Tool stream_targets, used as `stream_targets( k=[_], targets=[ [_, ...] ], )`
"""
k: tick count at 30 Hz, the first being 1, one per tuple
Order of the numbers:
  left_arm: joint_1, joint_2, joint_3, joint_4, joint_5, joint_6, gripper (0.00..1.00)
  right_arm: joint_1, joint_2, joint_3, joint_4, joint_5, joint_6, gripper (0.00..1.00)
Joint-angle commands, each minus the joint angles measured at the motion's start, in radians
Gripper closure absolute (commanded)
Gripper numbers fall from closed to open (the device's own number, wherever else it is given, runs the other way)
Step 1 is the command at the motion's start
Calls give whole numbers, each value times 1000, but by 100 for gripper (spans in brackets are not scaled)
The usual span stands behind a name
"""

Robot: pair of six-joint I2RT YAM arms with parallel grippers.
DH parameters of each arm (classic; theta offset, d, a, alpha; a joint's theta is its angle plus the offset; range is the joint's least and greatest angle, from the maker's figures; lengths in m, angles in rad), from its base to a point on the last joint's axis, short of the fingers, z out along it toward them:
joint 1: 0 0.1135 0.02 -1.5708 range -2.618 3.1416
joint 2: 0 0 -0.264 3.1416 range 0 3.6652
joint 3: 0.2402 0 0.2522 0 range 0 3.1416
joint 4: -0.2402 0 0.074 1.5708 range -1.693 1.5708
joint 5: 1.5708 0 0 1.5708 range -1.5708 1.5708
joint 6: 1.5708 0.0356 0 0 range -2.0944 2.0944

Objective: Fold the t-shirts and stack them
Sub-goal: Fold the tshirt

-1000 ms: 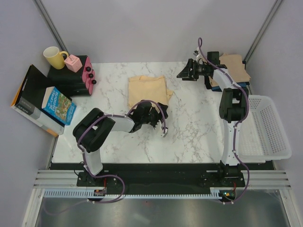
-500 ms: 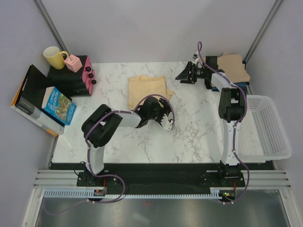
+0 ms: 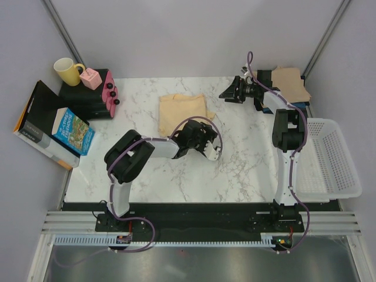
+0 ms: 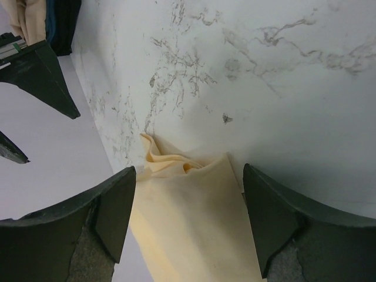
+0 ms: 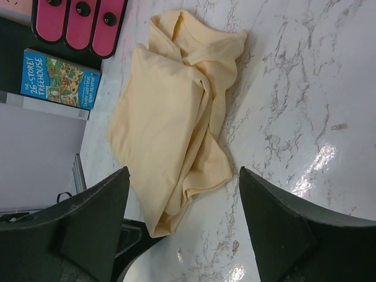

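Observation:
A pale yellow-cream t-shirt (image 3: 182, 110) lies loosely folded at the back middle of the marble table. My left gripper (image 3: 198, 133) is open at the shirt's near right corner. In the left wrist view the cloth (image 4: 188, 223) lies between the spread fingers (image 4: 111, 211), not pinched. My right gripper (image 3: 230, 92) is open and empty above the table, right of the shirt. Its wrist view looks down on the whole shirt (image 5: 176, 111). A tan-beige t-shirt (image 3: 291, 82) lies on a pile at the back right, with dark cloth under it.
A white mesh basket (image 3: 332, 158) stands at the right edge. At the back left are a yellow mug (image 3: 67, 70), a pink box, a pink-and-black case (image 3: 110, 93) and books (image 3: 71, 130). The book (image 5: 59, 79) also shows in the right wrist view.
My left gripper has moved right along the shirt's near edge to its right corner. My right gripper has shifted slightly and stays open.

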Motion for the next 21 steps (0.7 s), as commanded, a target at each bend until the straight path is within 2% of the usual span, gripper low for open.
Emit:
stream_targets(
  k=[1,6,15,21],
  targets=[
    [-19,46,65,-57,-127,-72,18,-7,-73,-2,46,-16,6,18],
    [-46,68,159,-183,-243,-166,21,-16,-83,-10,50,-16,1,18],
    [-65,-55,78,-286,-276,-230,23,-19,-89,-21,50,-16,-5,18],
    [-69,-50,76,-323,-340,-273,25,-19,-76,-5,61,-15,7,18]
  ],
)
